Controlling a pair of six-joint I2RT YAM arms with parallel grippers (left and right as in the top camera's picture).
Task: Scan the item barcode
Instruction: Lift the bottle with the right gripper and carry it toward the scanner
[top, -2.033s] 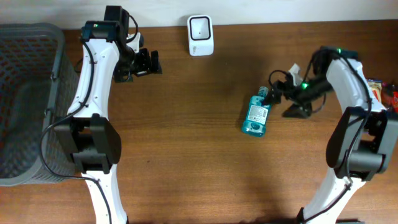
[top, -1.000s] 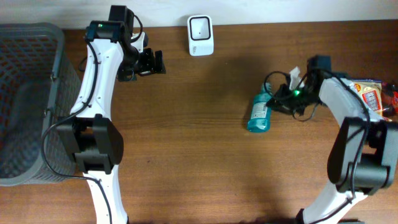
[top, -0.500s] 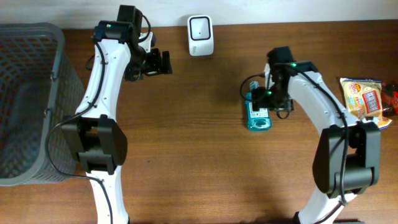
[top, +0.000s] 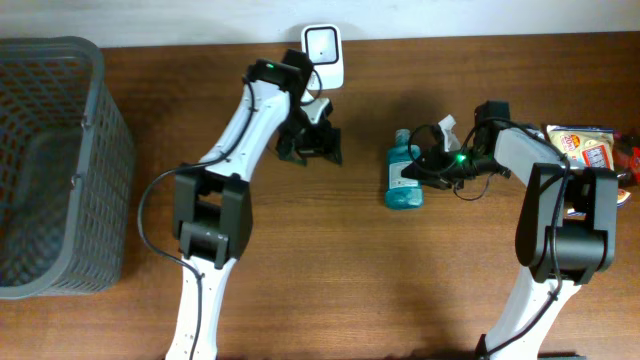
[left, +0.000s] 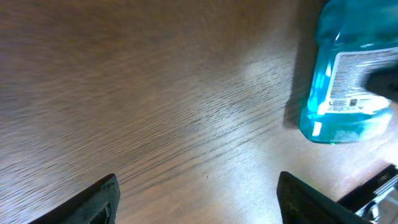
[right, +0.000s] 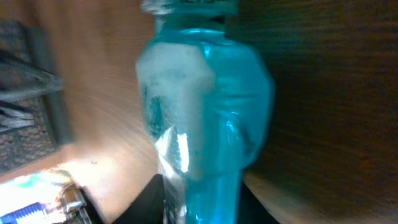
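While the teal mouthwash bottle (top: 402, 182) is lying on its side on the wooden surface (top: 330, 270), right of centre with its cap pointing toward the far edge, the right gripper (top: 428, 168) is reaching in at the bottle's right flank. Its jaws are pinching the bottle. In the right wrist view the bottle (right: 205, 124) is filling most of the frame, and dark fingers (right: 152, 200) are hugging it on both sides at the bottom edge.

The left gripper (top: 312, 148) is hanging over bare wood to the left of the bottle, apart from it and nearer the middle of the surface. Its jaws are standing spread, with nothing between them. In the left wrist view the two black fingers (left: 99, 199) are showing at the lower corners, and the bottle (left: 348, 74) is sitting at the upper right with its white label turned toward the camera. The print is too blurred to read.

A white scanner (top: 323, 43) is standing at the far edge, just beyond the left gripper and well apart from the bottle. A grey basket (top: 100, 120) is occupying the left end of the surface. A snack packet (top: 585, 150) is lying at the right end, beside the right arm.
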